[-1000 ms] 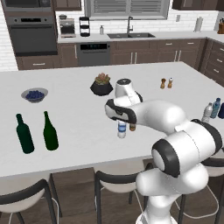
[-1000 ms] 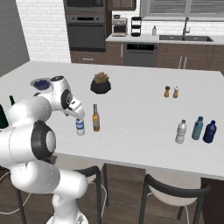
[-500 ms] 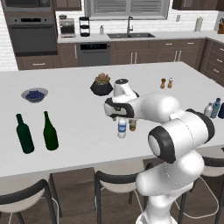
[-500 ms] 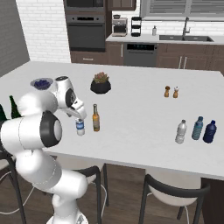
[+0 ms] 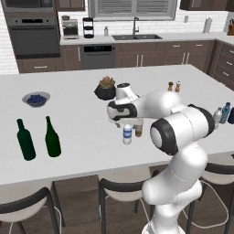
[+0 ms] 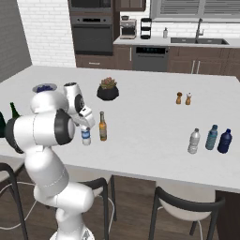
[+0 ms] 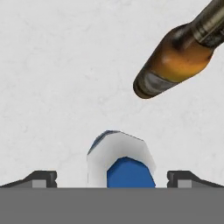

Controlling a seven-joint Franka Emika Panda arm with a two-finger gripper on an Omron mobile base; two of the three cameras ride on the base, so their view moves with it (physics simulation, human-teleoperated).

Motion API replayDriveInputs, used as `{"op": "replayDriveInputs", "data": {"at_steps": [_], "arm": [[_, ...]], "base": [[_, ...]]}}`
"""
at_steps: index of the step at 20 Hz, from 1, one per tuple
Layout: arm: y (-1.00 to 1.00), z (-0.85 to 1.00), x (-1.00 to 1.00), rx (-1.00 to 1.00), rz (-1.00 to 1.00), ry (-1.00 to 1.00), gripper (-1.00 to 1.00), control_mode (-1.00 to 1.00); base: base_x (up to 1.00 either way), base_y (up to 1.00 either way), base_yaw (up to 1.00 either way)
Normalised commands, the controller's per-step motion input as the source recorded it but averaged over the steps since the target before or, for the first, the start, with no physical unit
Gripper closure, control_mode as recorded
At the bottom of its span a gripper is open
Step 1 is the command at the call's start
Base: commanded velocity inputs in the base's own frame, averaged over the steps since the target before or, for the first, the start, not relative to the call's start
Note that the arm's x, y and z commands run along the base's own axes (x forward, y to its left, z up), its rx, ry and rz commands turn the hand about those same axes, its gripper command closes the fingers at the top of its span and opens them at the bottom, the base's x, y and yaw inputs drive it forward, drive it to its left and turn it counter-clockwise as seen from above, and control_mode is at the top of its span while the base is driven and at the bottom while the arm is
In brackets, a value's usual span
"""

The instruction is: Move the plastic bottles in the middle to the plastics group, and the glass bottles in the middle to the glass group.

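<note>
The gripper (image 7: 112,177) hangs right over the small water bottle (image 5: 127,135) with the blue label, jaws spread wide, one dark fingertip on either side of it in the hand view and neither touching. Nothing is grasped. That bottle stands upright near the middle of the white bench (image 5: 82,109), and just beside it stands the amber beer bottle (image 6: 102,127), upright too, the two close but apart. In the hand view the beer bottle (image 7: 179,61) sits off toward the upper right.

Over on the robot's right, near the bench edge, three bottles line up: the plain greyish bottle (image 6: 193,141), then the blue-tinted bottle (image 6: 212,138), then the darker blue bottle (image 6: 225,141), all upright and near one another. Far off on the left stand the two green bottles (image 5: 39,139), side by side, well apart from the middle pair.

Behind the gripper there is a dark pot with a plant (image 5: 105,88), a bowl of blue fruit (image 5: 36,98) further left, and a pair of small shakers (image 6: 183,98) toward the right
</note>
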Motion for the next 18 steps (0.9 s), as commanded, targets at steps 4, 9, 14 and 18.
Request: {"op": "replayDriveInputs", "data": {"at_steps": [4, 9, 14, 18], "arm": [[0.0, -0.2, 0.11, -0.04, 0.0, 0.0, -1.0, -1.0], [-0.02, -0.18, 0.03, -0.05, -0.01, 0.0, -1.0, -1.0], [-0.09, -0.23, 0.0, -0.06, -0.05, 0.0, -1.0, -1.0], [-0.1, -0.21, 0.0, -0.04, -0.06, 0.0, -1.0, -1.0]], "base": [[0.0, 0.0, 0.0], [0.0, 0.0, 0.0], [0.0, 0.0, 0.0], [0.0, 0.0, 0.0]]}}
